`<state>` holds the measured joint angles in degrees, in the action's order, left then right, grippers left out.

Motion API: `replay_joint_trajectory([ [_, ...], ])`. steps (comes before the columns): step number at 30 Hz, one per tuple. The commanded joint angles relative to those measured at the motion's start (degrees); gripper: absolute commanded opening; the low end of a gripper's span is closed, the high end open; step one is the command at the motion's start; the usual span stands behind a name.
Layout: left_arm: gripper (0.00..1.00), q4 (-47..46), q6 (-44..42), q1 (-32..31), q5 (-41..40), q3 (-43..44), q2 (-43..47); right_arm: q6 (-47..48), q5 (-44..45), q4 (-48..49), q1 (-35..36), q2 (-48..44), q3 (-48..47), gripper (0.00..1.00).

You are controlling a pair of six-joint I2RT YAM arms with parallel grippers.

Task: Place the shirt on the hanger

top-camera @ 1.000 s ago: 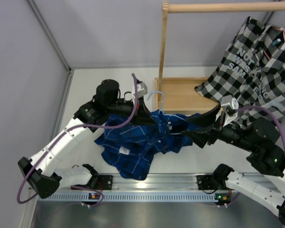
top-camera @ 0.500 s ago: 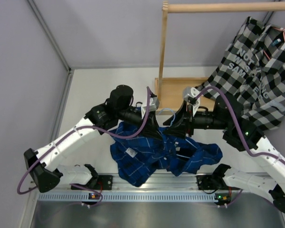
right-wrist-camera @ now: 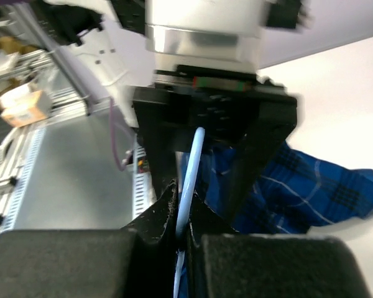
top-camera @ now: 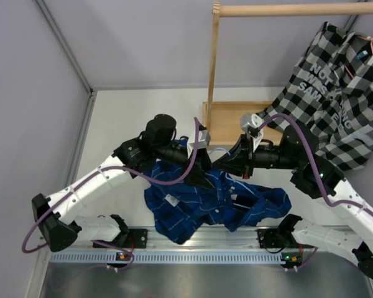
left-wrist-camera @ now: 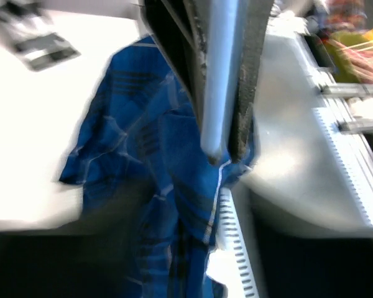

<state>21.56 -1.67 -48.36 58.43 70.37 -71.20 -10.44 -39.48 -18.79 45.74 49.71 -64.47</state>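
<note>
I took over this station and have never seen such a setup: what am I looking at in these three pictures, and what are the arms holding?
Two robot arms, each with a two-finger gripper, work over a white table. One picture looks down from above and behind them; the other two come from a camera on each wrist. The left gripper is opening and the right gripper is shut on the pale-blue hanger, with the blue shirt bunched beneath it. A checked shirt hangs by the wooden rack.

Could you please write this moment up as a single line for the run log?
left gripper: opening | right gripper: shut on hanger | shirt: crumpled beneath both grippers
</note>
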Motion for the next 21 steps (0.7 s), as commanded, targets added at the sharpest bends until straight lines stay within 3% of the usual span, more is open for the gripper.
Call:
replay_joint_trajectory([
  [1,0.98,-3.29,0.53,0.28,-10.58,-0.58,4.39,1.82,6.59,2.19,0.67,-3.03,-0.04,0.00],
  [6,0.98,-2.05,5.87,0.28,-43.89,-4.43,14.23,4.11,24.23,-2.04,0.76,-6.64,-1.09,0.00],
  [12,0.98,-7.66,13.96,0.28,-70.25,-16.38,30.29,5.69,26.75,-4.85,0.67,-9.46,-4.87,0.00],
  [16,0.98,-13.11,16.00,0.28,-71.97,-25.35,33.93,5.78,23.85,-5.38,0.67,-10.51,-7.42,0.00],
  [21,0.98,-20.40,15.21,0.37,-66.88,-27.92,29.37,5.51,21.47,-7.05,0.67,-10.43,-10.50,0.00],
])
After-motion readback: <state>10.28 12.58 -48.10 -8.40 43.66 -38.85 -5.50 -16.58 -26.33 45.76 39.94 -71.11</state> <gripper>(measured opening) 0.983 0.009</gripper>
